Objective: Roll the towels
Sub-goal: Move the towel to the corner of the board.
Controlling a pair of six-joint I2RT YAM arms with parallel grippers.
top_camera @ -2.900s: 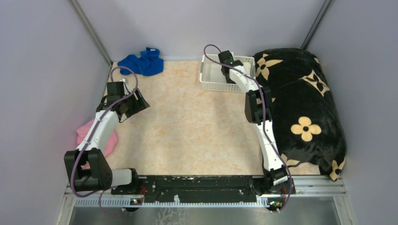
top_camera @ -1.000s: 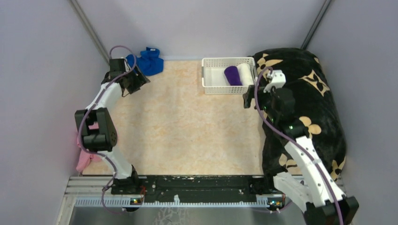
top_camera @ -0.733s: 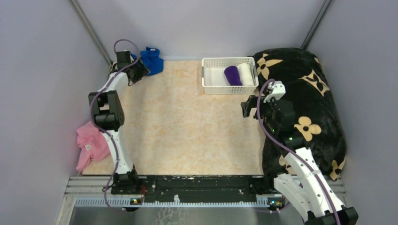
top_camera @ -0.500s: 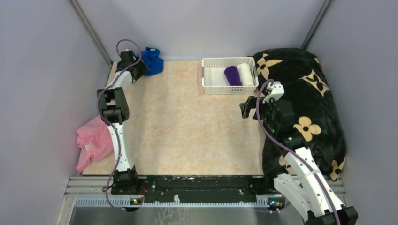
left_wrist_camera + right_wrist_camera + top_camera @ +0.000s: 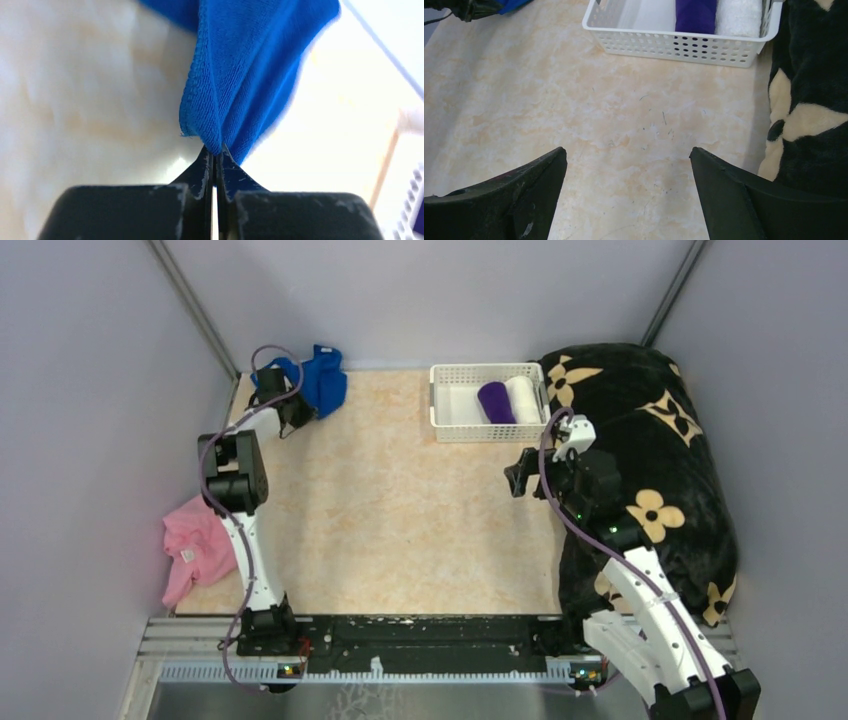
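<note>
My left hand is clamped on the blue towel, its two fingers pressed together on a pinched fold of the hem. From that pinch the cloth rises in a taut ridge, seen close in the left wrist view, while the rest of the towel lies bunched on the tabletop in the far left corner, well to the left of the white basket. My left arm is stretched out toward that corner.

My right hand hangs with its fingers wide apart and nothing between them, just in front of the basket and above bare tabletop. Inside the basket two rolled towels lie side by side at its right end, touching: the purple towel on the left, the white towel on the right.

A black blanket with beige flowers is heaped right of the basket, against its right wall. A pink cloth lies far left of the basket, at the tabletop's left edge.
</note>
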